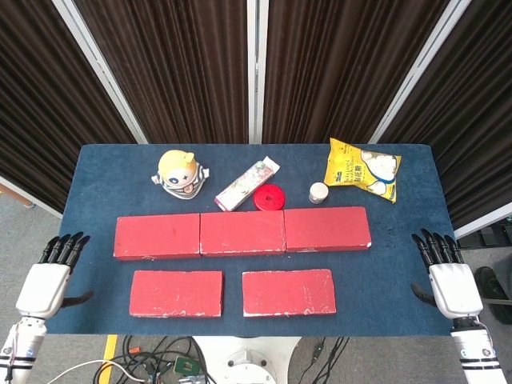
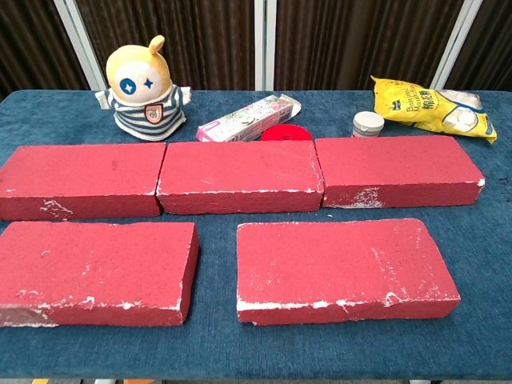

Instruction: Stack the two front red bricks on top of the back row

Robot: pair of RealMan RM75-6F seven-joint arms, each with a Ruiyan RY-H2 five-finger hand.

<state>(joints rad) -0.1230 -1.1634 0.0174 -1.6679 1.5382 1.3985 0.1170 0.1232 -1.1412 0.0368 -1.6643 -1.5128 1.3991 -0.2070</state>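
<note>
Two red bricks lie flat at the table's front: the front left brick (image 1: 176,293) (image 2: 94,272) and the front right brick (image 1: 288,292) (image 2: 342,269). Behind them, three red bricks form the back row (image 1: 242,232) (image 2: 238,176), set end to end. My left hand (image 1: 48,278) hovers off the table's left front corner, fingers spread, holding nothing. My right hand (image 1: 445,274) hangs at the table's right edge, fingers apart and empty. Neither hand shows in the chest view.
Behind the back row stand a yellow toy figure (image 1: 181,174), a pink box (image 1: 246,184), a red round lid (image 1: 270,197), a small white jar (image 1: 318,192) and a yellow snack bag (image 1: 362,169). The blue table (image 1: 96,176) ends near both hands.
</note>
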